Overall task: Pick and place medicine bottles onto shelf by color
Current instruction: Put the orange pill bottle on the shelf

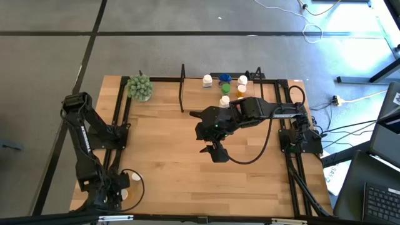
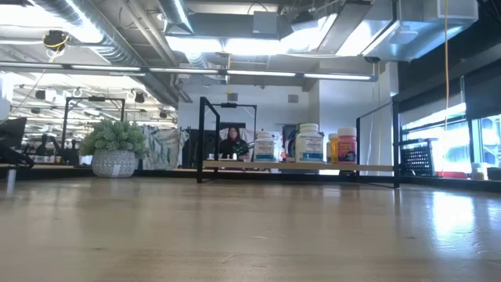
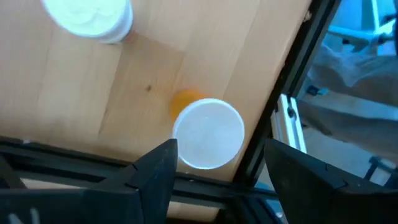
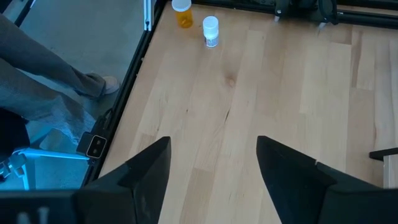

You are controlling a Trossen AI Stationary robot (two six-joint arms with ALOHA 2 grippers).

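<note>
**A:** Starting at the left, from above?

**B:** Shows the left arm folded along the worktop's left edge, wrist down at the near left corner. Hides most of what sits under that wrist.

**A:** Cleared up by the left wrist view?

**B:** Yes. Looks down on an orange bottle, white cap up, standing between the left jaws beside the worktop's edge. Finds those jaws spread wider than the cap and gripping nothing. Also catches a white bottle close by, clear of the jaws.

**A:** Further right?

**B:** From above, picks out the plant ball at the far left corner, just outside the shelf's left frame. Then places six more bottles bunched around the shelf's middle: white, blue, green and orange among them.

**A:** Any writing?

**B:** Yes, in the low view. Gives the shelf bottles side-on, with white labels and dark print too small to read. Also takes in a person in the room behind.

**A:** And the right side?

**B:** Has the right arm reaching in from the right edge, across the front of the shelf, wrist bent down over bare wood mid-worktop. Finds the right jaws wide apart and holding nothing. Through the right wrist view, looks across to the orange and white bottles at the corner, and to a trouser leg beside the worktop.
</note>
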